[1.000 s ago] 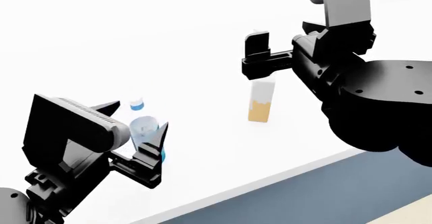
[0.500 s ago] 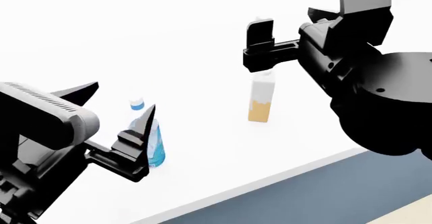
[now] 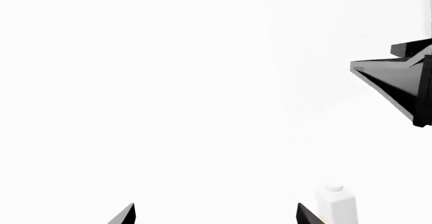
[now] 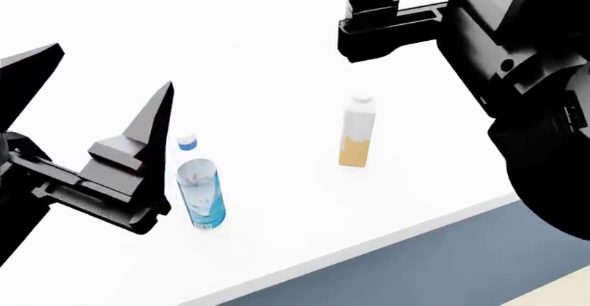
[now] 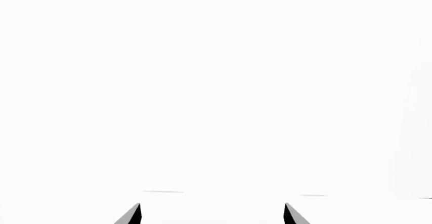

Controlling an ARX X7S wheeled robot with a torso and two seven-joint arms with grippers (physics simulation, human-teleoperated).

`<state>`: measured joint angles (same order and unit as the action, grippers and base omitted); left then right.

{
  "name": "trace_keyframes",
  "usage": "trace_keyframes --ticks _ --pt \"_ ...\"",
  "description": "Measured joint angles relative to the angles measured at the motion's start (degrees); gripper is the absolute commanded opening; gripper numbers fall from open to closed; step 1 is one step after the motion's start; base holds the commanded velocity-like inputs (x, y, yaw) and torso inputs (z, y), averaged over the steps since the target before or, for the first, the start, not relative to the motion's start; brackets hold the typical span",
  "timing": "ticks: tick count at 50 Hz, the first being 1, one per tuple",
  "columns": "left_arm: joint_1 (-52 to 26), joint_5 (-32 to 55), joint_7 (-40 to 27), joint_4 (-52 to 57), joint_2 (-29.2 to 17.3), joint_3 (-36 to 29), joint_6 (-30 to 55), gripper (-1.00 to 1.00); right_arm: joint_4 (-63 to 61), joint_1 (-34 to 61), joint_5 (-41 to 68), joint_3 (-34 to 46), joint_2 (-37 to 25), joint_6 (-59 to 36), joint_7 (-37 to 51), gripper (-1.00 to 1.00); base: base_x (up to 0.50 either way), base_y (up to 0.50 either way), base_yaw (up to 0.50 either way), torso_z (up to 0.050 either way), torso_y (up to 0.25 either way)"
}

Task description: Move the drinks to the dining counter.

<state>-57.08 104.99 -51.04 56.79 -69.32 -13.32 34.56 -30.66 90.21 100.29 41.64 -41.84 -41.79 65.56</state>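
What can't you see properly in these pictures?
- Head view: the left gripper is just to the left of the water bottle, and the picture's edge cuts off one finger.
- Head view: the right gripper runs off the top edge, so its fingertips are missing.
- Left wrist view: the white carton is cut off at the bottom edge.
- Right wrist view: only two fingertips against white; neither drink shows.
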Motion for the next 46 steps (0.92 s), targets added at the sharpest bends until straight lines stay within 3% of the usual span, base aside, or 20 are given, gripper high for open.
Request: trace_keyframes --ticks 33,40,46 --pt "-30.6 22.4 -11.8 -0.3 -6.6 4.5 0.9 1.00 -6.5 11.8 6.6 -3.5 2.3 1.1 9.2 1.00 0.00 0.00 0.00 0.000 0.000" --pt "-32.6 24.5 -12.2 -1.9 -9.5 7.8 0.8 1.00 -6.9 14.7 8.2 -4.0 1.9 0.7 10.6 1.00 0.00 0.00 0.00 0.000 0.000" --pt "-29.8 26.3 -12.8 -4.6 -10.8 15.5 3.6 1.00 -6.6 16.6 9.1 -4.5 0.7 0.1 11.1 1.00 0.00 0.00 0.00 0.000 0.000"
